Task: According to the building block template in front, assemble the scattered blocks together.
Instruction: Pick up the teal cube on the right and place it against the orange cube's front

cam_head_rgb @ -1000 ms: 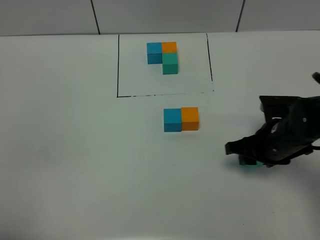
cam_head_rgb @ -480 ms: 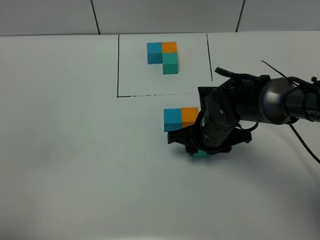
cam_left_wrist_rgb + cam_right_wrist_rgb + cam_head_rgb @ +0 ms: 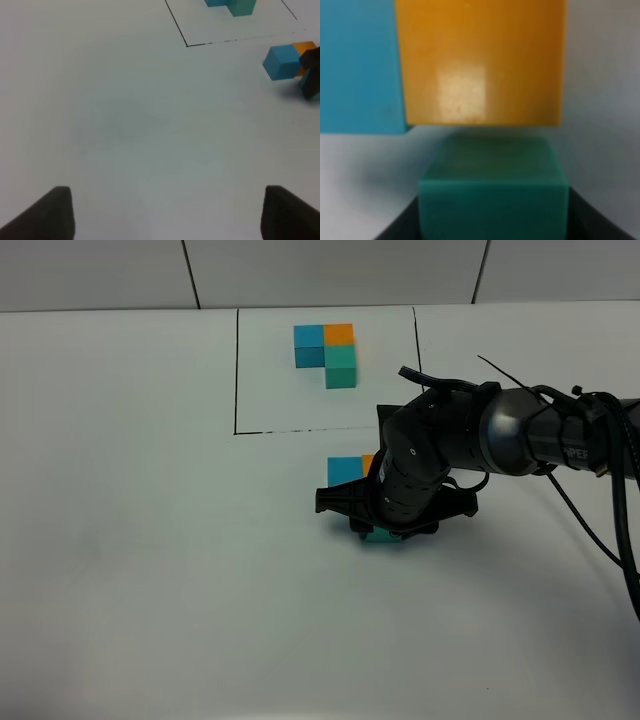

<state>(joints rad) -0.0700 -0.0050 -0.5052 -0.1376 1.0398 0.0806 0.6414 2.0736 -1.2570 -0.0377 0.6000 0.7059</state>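
Smooth, faintly glossy orange cube [image 3: 479,62], matt teal-green cube [image 3: 492,192], smooth matt white table [image 3: 150,570].

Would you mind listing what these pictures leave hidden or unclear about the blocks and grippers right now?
- Exterior high: the right arm covers most of the orange block and the teal-green block; whether they touch is hidden.
- Right wrist: blurred close-up; the right gripper's fingertips are partly hidden by the teal-green block.
- Left wrist: the frame edge cuts the left gripper to two finger stubs; the template is also clipped.
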